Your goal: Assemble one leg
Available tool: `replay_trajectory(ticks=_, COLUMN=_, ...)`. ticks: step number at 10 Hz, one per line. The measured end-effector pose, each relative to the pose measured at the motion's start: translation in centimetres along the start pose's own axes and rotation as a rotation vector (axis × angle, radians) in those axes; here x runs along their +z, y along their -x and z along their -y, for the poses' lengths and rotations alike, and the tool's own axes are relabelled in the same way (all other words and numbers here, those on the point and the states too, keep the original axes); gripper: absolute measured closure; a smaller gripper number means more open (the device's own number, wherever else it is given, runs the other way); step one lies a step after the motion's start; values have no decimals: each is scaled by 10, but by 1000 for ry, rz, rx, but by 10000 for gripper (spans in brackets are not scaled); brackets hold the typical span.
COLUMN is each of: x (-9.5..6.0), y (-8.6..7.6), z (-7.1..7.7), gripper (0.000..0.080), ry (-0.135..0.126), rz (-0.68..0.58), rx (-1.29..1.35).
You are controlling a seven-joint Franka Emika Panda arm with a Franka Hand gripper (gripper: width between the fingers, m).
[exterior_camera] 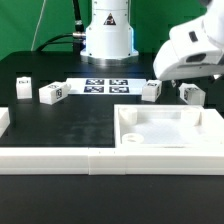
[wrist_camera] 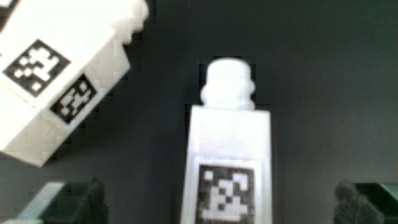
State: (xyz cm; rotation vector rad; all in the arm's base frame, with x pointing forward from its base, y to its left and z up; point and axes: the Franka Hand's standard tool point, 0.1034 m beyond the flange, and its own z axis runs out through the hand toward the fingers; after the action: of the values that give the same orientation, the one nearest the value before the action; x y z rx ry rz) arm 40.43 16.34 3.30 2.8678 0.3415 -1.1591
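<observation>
In the wrist view a white leg [wrist_camera: 228, 140] lies on the black table with its rounded peg end pointing away from me and its tag facing up. My gripper [wrist_camera: 217, 205] is open, with one dark finger [wrist_camera: 68, 203] on each side of the leg, apart from it. A second leg [wrist_camera: 63, 75] lies tilted beside it. In the exterior view my white hand [exterior_camera: 190, 52] hangs over the two right-hand legs [exterior_camera: 192, 94] [exterior_camera: 150, 90]. Two more legs [exterior_camera: 52, 92] [exterior_camera: 24, 88] lie at the exterior view's left.
The large white square tray-like piece [exterior_camera: 205, 140] with round corner sockets lies at the front right. The marker board [exterior_camera: 105, 87] lies at the back middle, before the arm's base. A low white rail [exterior_camera: 60, 160] runs along the front, with a short white wall [exterior_camera: 4, 122] at the left.
</observation>
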Motion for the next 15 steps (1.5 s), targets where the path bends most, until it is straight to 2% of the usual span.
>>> replay_trajectory(ticks=2, x=6, y=-6, z=0, gripper=151, ry=-8, rz=119, rx=-4)
replay_trajectory(ticks=3, x=11, y=-1, z=-1, gripper=151, ry=-5, rz=201, rx=-7)
replay_trajectory(ticks=4, x=14, y=-9, z=-1, gripper=151, ry=-7, rz=187, rx=-10)
replay_trajectory(ticks=9, x=23, y=-10, z=2, gripper=151, ry=-3, rz=194, rx=-16)
replay_trajectory(ticks=10, x=23, y=-10, z=2, gripper=276, ry=-4, rz=194, rx=-16)
replay_trajectory(ticks=11, x=23, y=-10, z=2, gripper=276, ry=-4, rz=194, rx=-16)
replay_trajectory(ticks=12, x=23, y=-10, z=2, gripper=417, ry=-4, rz=194, rx=-16)
replay_trajectory(ticks=13, x=23, y=-10, z=2, gripper=515, ry=-4, rz=194, rx=-16)
replay_trajectory(ticks=15, x=23, y=-10, z=2, gripper=514, ry=-4, rz=194, rx=-16)
